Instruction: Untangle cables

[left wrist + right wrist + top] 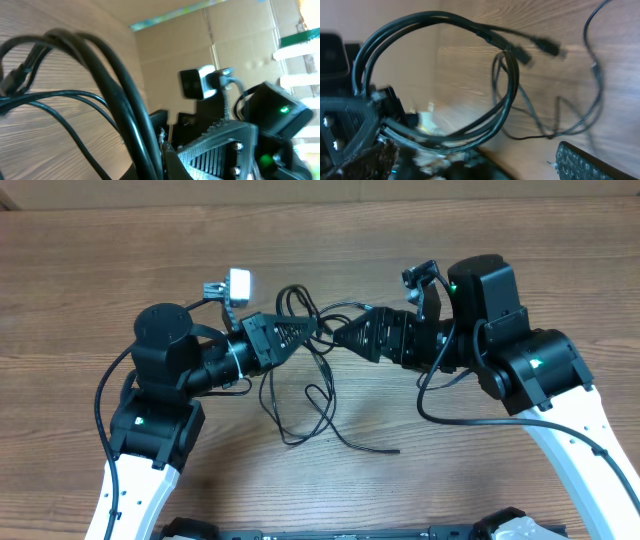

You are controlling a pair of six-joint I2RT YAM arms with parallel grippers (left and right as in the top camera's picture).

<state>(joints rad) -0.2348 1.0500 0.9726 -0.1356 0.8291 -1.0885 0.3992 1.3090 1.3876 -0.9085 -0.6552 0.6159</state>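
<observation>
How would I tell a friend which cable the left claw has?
On the wooden table, find the left claw near the middle. It pinches the loop: several strands coiled together and held up, unlike the loose strand lying flat on the wood.

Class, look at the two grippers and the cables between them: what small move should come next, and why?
Probably the right gripper should close on one strand of the cables and ease it away. The left gripper is shut on the looped bundle, the right one stands open close beside it, and loose strands trail onto the table, so a second grip seems needed to part them.
</observation>
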